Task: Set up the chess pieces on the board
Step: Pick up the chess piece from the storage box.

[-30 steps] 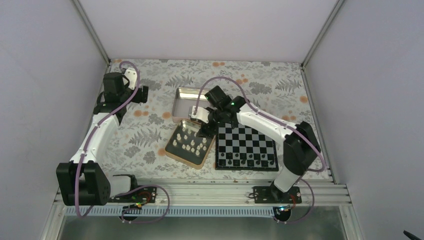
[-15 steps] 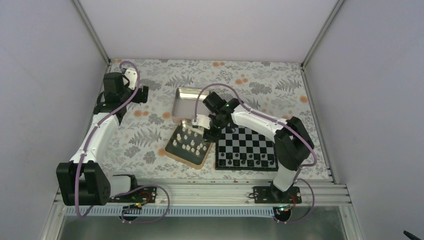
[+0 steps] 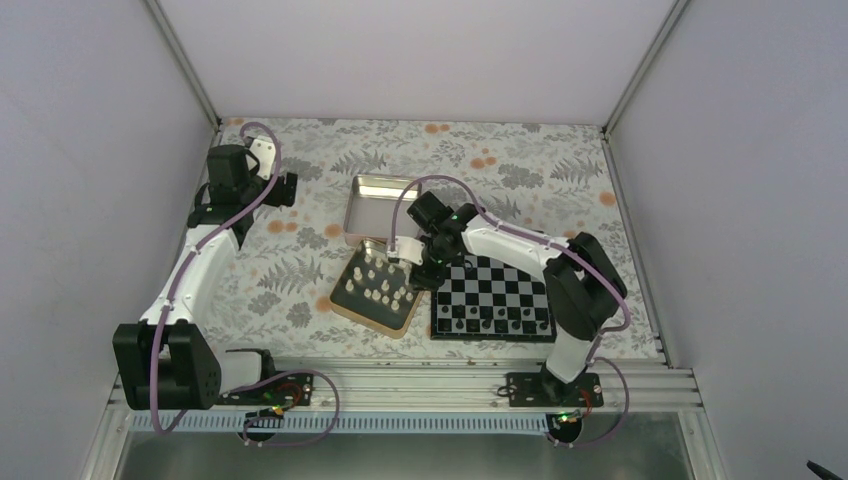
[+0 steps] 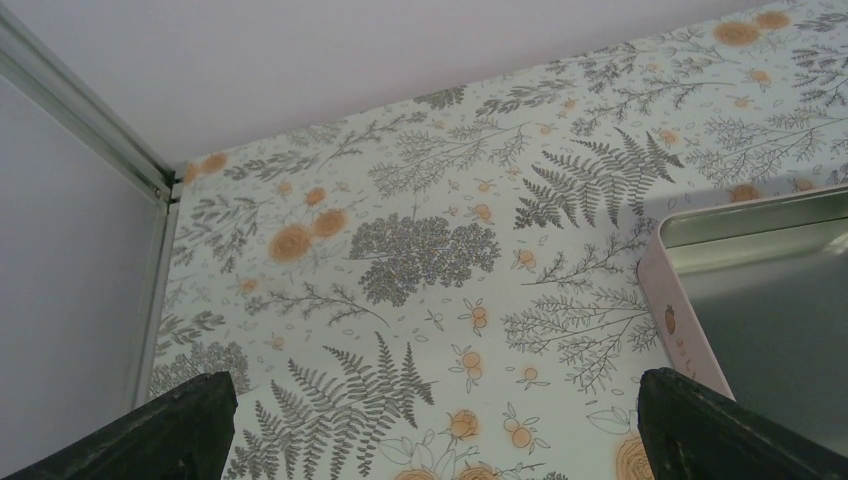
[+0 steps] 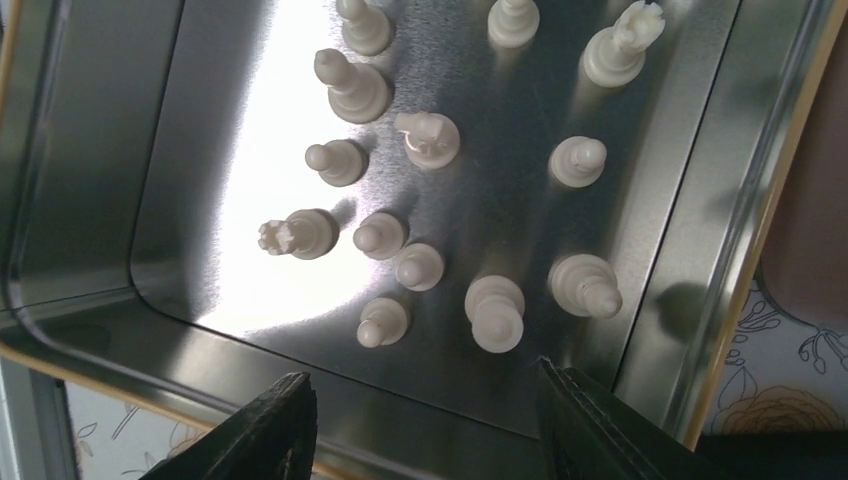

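Note:
Several cream-white chess pieces stand in a shallow metal tin, seen close in the right wrist view and small in the top view. The black-and-silver board lies just right of that tin, with small dark pieces along its near row. My right gripper is open and empty, hovering over the tin's right part beside the board's left edge. My left gripper is open and empty at the far left of the table, far from the pieces.
A second, empty metal tin lies behind the first; its corner shows in the left wrist view. A floral cloth covers the table. Grey walls close in left, right and back.
My right gripper has moved down and nearer, over the tin of white pieces. The left arm has not moved.

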